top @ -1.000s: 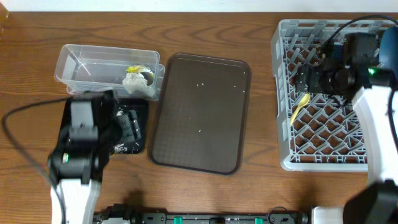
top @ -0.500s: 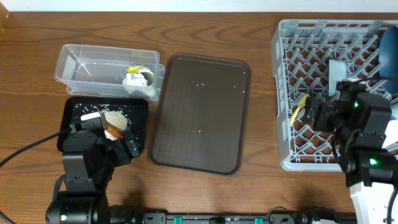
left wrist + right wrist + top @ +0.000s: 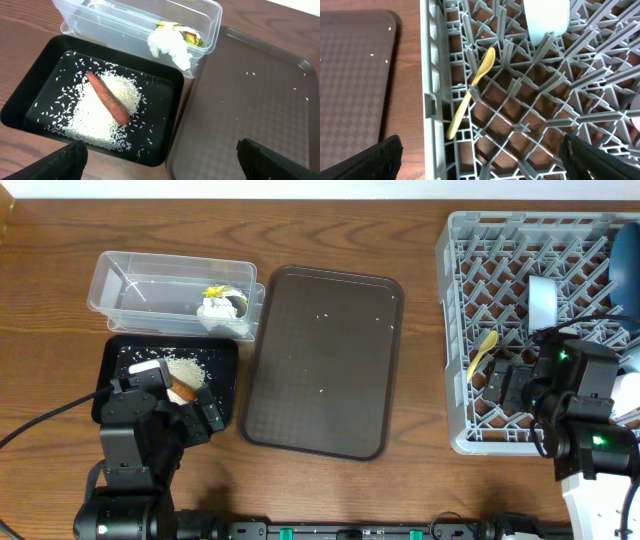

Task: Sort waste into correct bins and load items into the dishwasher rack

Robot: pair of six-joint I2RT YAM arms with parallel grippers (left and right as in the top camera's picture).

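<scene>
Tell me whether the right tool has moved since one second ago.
Yes. Against the dishwasher rack, the right tool moved from the far side toward the near edge.

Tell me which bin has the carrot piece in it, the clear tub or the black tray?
The shallow black tray: the carrot lies on a rice pile in it. The clear tub holds crumpled wrappers instead.

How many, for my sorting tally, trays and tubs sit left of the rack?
3: a clear tub at the back left, a black tray in front of it, and a brown serving tray between them and the rack. None looks hidden.
</scene>
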